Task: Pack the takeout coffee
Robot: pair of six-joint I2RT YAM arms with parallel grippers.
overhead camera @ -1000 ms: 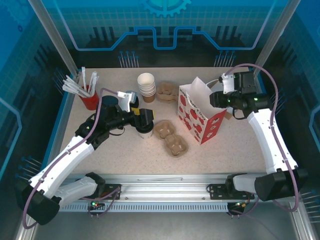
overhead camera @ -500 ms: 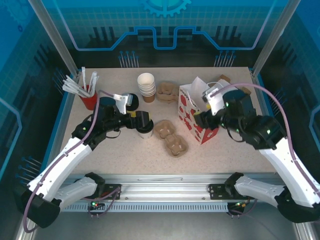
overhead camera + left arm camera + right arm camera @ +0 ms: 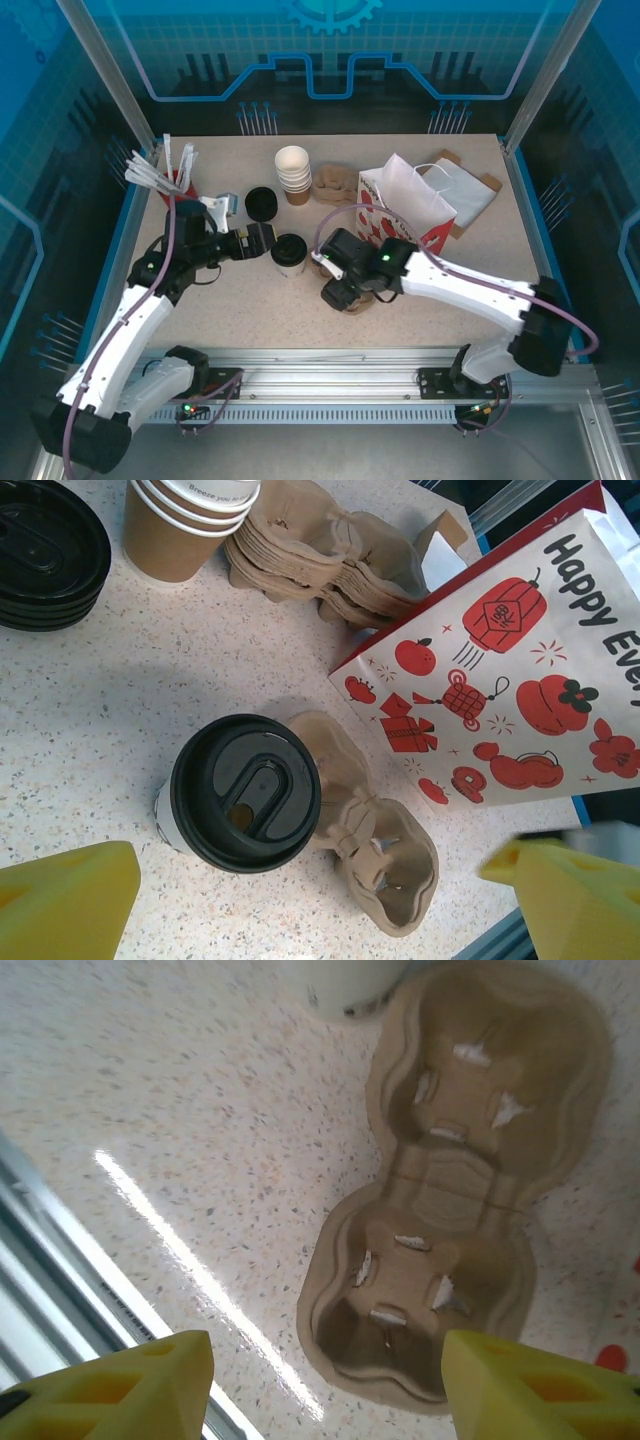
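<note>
The takeout coffee (image 3: 288, 253), a white paper cup with a black lid (image 3: 245, 792), stands upright on the table. My left gripper (image 3: 263, 240) hangs just left of it, open, and its yellow fingers (image 3: 65, 900) sit apart from the cup. A brown two-cup cardboard carrier (image 3: 455, 1190) lies right beside the cup (image 3: 372, 840). My right gripper (image 3: 325, 1390) hovers over the carrier's near end, open, with one yellow finger (image 3: 545, 1385) on each side and nothing held. The red-and-white paper bag (image 3: 405, 205) stands open behind the carrier.
At the back stand a stack of lidless cups (image 3: 293, 172), a stack of spare carriers (image 3: 335, 185) and black lids (image 3: 262, 203). A red cup of stirrers (image 3: 172, 185) is at back left. The table's near rail (image 3: 60, 1290) runs close to the right gripper.
My right arm swung from the bag at the back right down to the carrier in the middle, its jaws widening. My left gripper drew back leftward off the coffee.
</note>
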